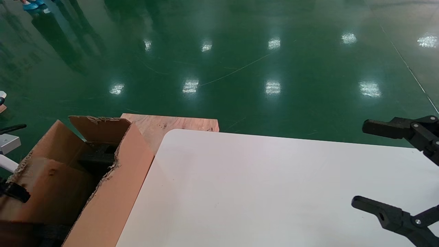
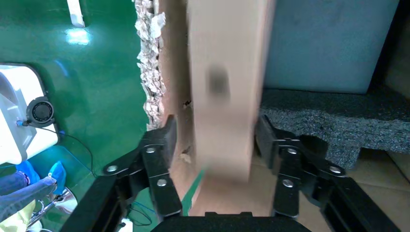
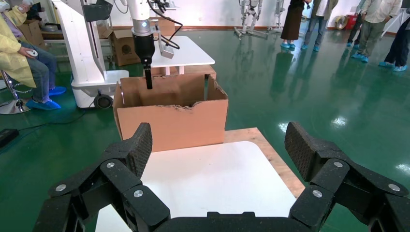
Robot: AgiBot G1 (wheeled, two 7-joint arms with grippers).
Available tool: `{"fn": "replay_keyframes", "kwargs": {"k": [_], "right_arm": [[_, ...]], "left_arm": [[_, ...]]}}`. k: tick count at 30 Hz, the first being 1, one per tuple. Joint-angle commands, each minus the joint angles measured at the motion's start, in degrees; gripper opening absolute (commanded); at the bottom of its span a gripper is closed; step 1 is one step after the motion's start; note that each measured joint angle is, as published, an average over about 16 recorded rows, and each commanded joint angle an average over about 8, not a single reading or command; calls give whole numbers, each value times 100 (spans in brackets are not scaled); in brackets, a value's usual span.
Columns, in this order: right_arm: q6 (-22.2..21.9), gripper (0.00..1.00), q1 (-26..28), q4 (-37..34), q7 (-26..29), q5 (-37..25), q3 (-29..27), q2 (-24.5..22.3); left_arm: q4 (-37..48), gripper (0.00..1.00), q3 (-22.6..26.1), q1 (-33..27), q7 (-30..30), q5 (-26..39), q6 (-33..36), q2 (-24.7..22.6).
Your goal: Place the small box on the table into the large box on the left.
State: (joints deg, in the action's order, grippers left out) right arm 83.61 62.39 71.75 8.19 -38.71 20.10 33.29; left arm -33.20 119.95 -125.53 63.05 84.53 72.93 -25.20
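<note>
While my left gripper (image 2: 215,145) hangs over the large box (image 1: 113,192), jaws spread, the small box (image 2: 223,92) sits blurred between the pads, apparently not touching either, over the black foam (image 2: 333,128); I judge it's dropping. Risk: it snags the torn edge (image 2: 151,72) and lands tilted. Right gripper (image 1: 394,168) is parked spread over the table (image 1: 257,192), bare of boxes.

From my remote station I count one large box (image 1: 113,192), one small box (image 2: 225,96), one table (image 1: 274,192), one wooden board (image 1: 178,125) and two grippers, left (image 2: 215,140) and right (image 1: 360,164).
</note>
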Motion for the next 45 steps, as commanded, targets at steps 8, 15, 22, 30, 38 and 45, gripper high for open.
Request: {"fn": "replay_keyframes", "kwargs": {"k": [8, 15, 22, 30, 38, 45], "right_arm": [[0, 100, 0, 0, 0, 0, 0, 0], [0, 100, 0, -1, 0, 0, 0, 0], [0, 100, 0, -1, 0, 1, 1, 0], [0, 100, 0, -1, -1, 1, 1, 0], [-2, 100, 0, -2, -1, 3, 1, -1], [-2, 100, 0, -3, -1, 3, 1, -1]], "left_arm": [[-80, 100, -39, -45, -54, -30, -32, -9], [-598, 100, -212, -324, -221, -112, -174, -102], [-1583, 100, -455, -652, -186, -258, -351, -297], [-2766, 100, -693, -895, 52, -474, -538, -435], [-3342, 100, -1134, -708, -6, -839, -526, -466], [-3420, 100, -2167, 85, -589, -1221, -325, -524]]}}
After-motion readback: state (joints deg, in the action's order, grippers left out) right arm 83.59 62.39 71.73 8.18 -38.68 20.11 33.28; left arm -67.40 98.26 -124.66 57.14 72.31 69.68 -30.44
